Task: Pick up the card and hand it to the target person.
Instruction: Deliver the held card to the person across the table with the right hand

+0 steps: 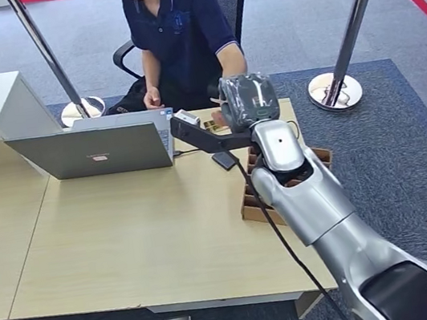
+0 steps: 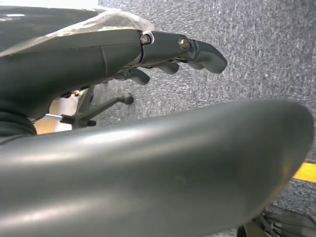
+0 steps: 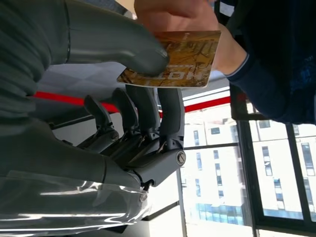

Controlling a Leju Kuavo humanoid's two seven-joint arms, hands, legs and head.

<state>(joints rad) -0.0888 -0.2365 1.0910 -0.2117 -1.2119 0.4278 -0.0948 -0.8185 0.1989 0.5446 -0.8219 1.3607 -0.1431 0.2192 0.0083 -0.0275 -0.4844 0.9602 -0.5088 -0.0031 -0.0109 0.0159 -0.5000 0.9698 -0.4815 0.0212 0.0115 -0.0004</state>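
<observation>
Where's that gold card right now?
The card is pinched in the robot's right hand, held out over the far side of the table in front of the seated person, whose hand is touching its other edge.

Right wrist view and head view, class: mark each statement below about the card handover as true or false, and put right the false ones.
1. The right hand pinches the card between thumb and fingers. True.
2. A person's hand is touching the card. True.
3. The card is plain white. False: it is golden-brown with a printed pattern.
4. The laptop on the table is closed flat. False: its lid stands open, facing the seated person.
5. The left hand holds a second card. False: in the left wrist view it holds nothing and hangs over grey carpet.
</observation>
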